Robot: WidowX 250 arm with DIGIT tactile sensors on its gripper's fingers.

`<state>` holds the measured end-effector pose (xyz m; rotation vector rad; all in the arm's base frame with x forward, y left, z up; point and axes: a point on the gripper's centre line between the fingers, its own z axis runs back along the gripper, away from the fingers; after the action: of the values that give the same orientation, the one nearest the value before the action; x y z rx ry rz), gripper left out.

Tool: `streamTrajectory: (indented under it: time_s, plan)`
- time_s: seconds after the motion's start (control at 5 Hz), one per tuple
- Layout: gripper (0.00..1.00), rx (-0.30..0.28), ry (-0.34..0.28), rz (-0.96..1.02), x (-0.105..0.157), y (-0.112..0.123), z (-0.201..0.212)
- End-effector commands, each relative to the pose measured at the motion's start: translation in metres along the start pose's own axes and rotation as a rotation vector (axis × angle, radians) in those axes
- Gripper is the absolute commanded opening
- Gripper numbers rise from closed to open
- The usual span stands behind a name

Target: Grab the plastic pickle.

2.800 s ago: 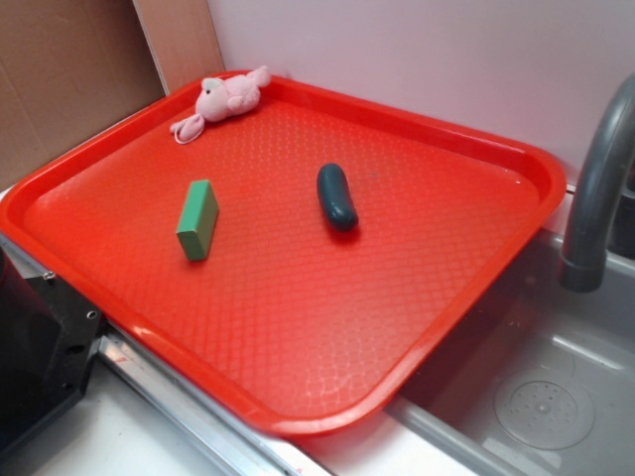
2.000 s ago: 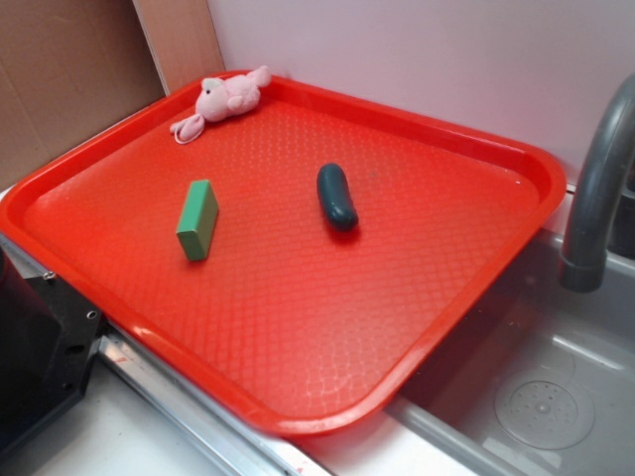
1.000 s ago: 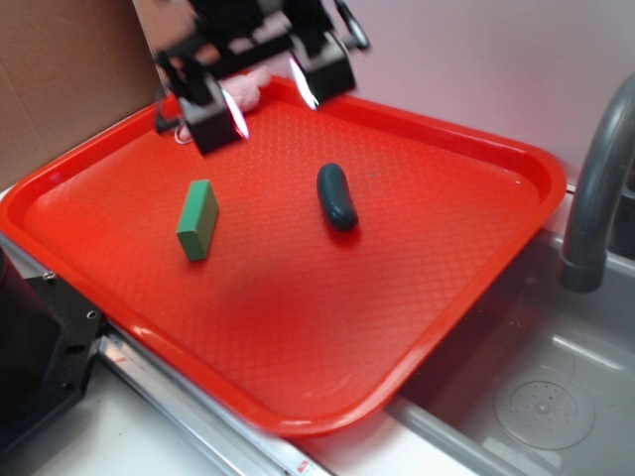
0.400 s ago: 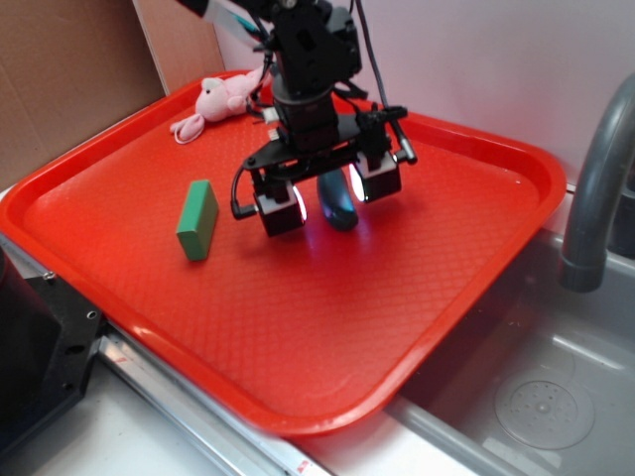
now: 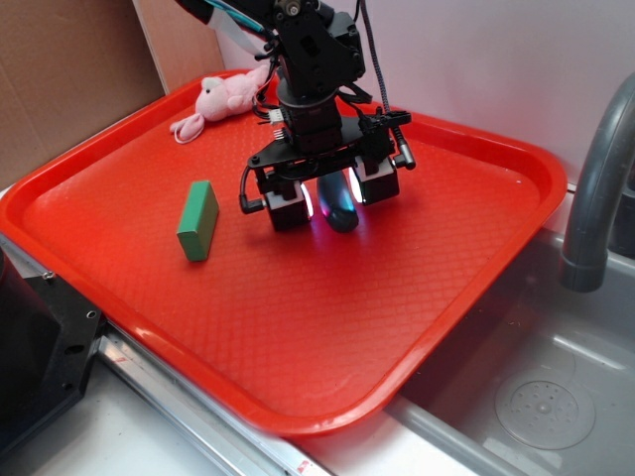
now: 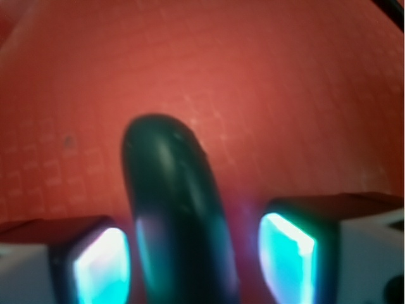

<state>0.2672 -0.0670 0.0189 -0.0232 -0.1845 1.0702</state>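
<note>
- I am looking at the gripper (image 5: 330, 201) hanging low over the red tray (image 5: 298, 337), its jaws standing wide apart and holding nothing.
- The plastic pickle (image 5: 339, 204) is lying flat near the middle of the tray, between the two glowing pads (image 6: 101, 266), with daylight showing on both sides in the wrist view.
- In the wrist view its long axis is running from 6 o'clock up to about 11 o'clock, so it is crossing the line between the pads roughly square; the far rounded end is poking out past the fingertips.
- I am judging the coming move as a plain squeeze: the pickle (image 6: 174, 215) is sitting slightly toward the pad at 9 o'clock, so that side would likely touch first.
- The wrist picture is blurred, so I cannot say whether the fingertips are already resting on the tray or hovering just above.
- The green block (image 5: 198, 219) is lying well off at 9 o'clock of the pickle, and the pink plush toy (image 5: 223, 98) at 11 o'clock by the rim.
- I am finding no brand, label or readable writing anywhere.
</note>
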Motion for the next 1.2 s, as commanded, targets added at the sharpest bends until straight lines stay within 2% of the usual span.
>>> streamTrajectory:
  time_s: [0.0, 0.4, 0.6, 0.8, 1.0]
  plan:
    - [0.0, 0.02, 0.071, -0.035, 0.011, -0.004, 0.022]
    - [0.0, 0.048, 0.226, -0.509, 0.011, -0.009, 0.098]
    - [0.0, 0.057, 0.194, -0.703, 0.007, -0.005, 0.13]
    - [0.0, -0.029, 0.223, -0.862, 0.013, 0.012, 0.176]
    - [0.0, -0.122, 0.178, -0.853, 0.021, 0.034, 0.21]
